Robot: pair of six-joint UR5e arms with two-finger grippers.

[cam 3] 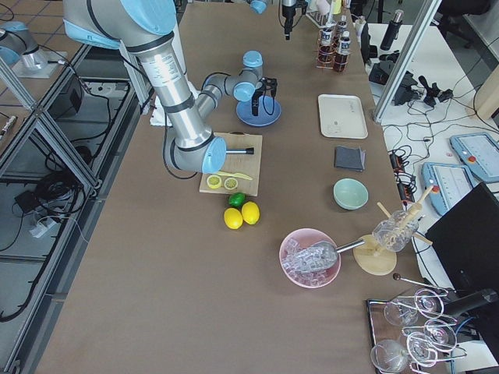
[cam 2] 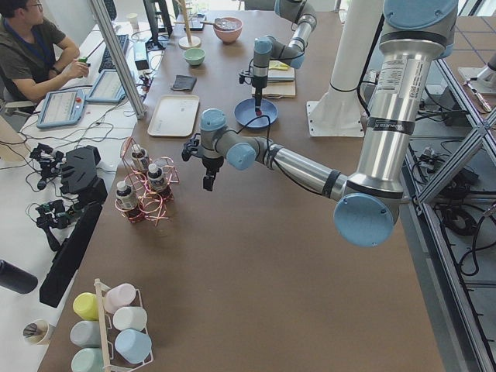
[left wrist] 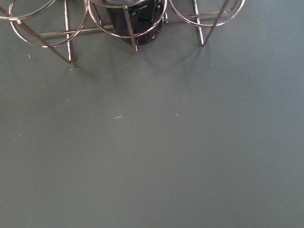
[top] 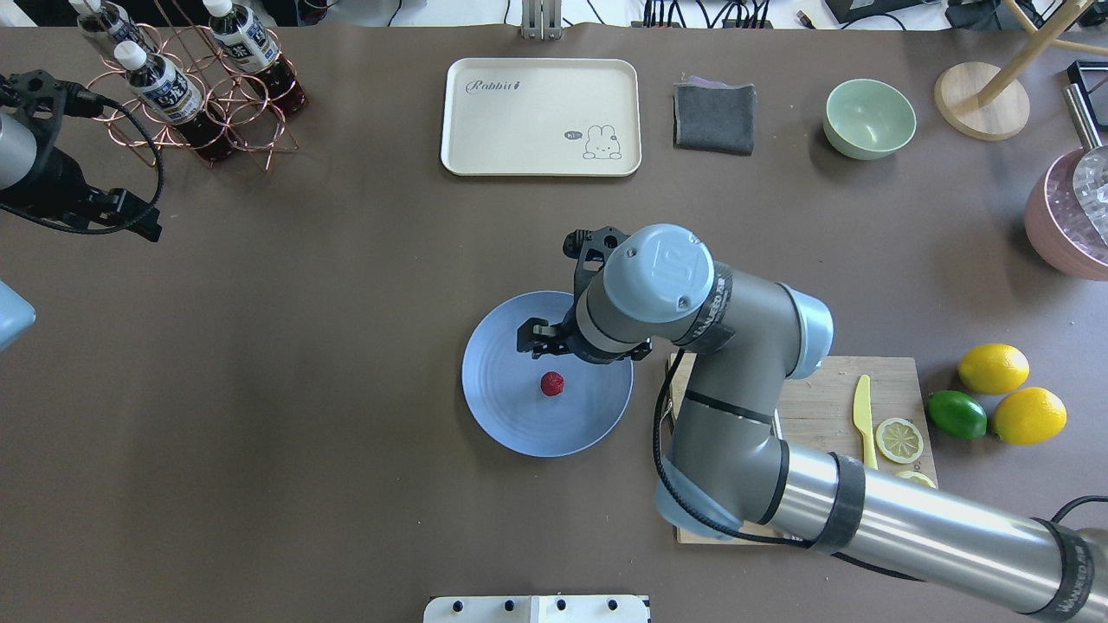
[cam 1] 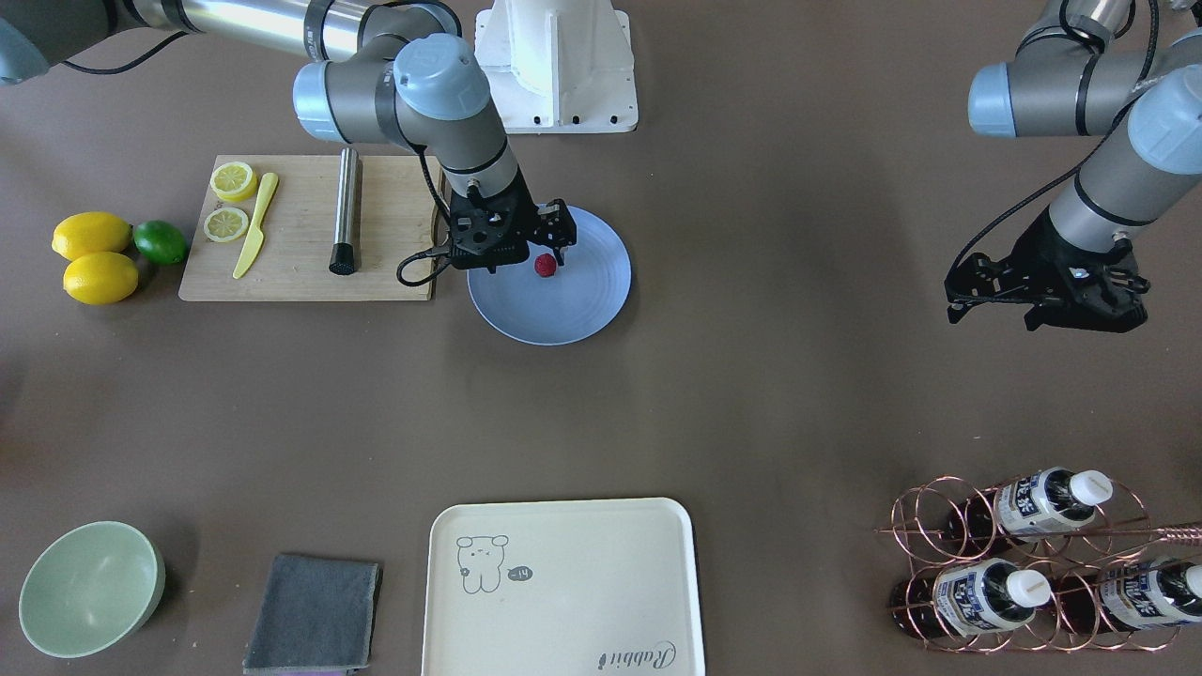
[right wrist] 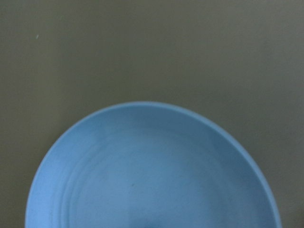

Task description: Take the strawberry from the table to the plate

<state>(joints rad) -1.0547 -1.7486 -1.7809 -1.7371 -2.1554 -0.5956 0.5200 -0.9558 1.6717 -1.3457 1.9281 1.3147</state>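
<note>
The strawberry (cam 1: 545, 265) (top: 552, 383), small and dark red, lies on the pale blue plate (cam 1: 582, 314) (top: 506, 415) near its middle, and nothing holds it. My right gripper (cam 1: 556, 244) (top: 537, 337) hangs just above the plate, beside the berry and apart from it; its jaws look open and hold nothing. The right wrist view shows only the plate (right wrist: 156, 166) and the brown table (cam 1: 751, 394), without the berry. My left gripper (cam 1: 1033, 310) (top: 130, 221) hovers far off near the bottle rack, and its jaws are open and empty.
A wooden cutting board (cam 1: 300, 272) with lemon slices, a yellow knife and a metal cylinder lies right beside the plate. Lemons and a lime (cam 1: 160, 241) sit past it. A cream tray (cam 1: 563, 587), grey cloth (cam 1: 315, 615), green bowl (cam 1: 89, 587) and copper bottle rack (cam 1: 1033, 563) line the far edge.
</note>
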